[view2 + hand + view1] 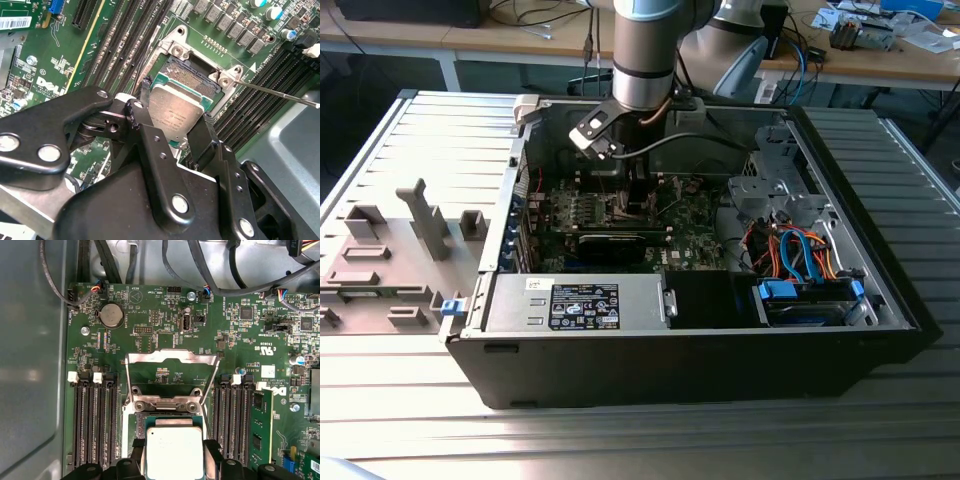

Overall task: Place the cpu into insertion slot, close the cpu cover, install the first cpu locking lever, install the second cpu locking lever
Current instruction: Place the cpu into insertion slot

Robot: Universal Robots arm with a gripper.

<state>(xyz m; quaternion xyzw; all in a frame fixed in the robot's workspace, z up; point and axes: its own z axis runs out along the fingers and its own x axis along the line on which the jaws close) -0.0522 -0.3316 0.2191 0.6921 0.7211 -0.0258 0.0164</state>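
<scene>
Claw [171, 111] grips the cpu [181, 106] by opposite edges, holding it partly over the insertion slot [193, 75].

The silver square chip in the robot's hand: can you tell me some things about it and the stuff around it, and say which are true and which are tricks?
1. The hand grips the small flat silver-grey square chip. True.
2. The thin silvery metal cover frame is shut over the chip. False: it stands swung open, away from the chip.
3. The chip fully covers the dark square socket. False: in the second wrist view, part of the socket's bare pin field shows beside the chip.
4. The green circuit board sits inside an open black computer case. True.
</scene>
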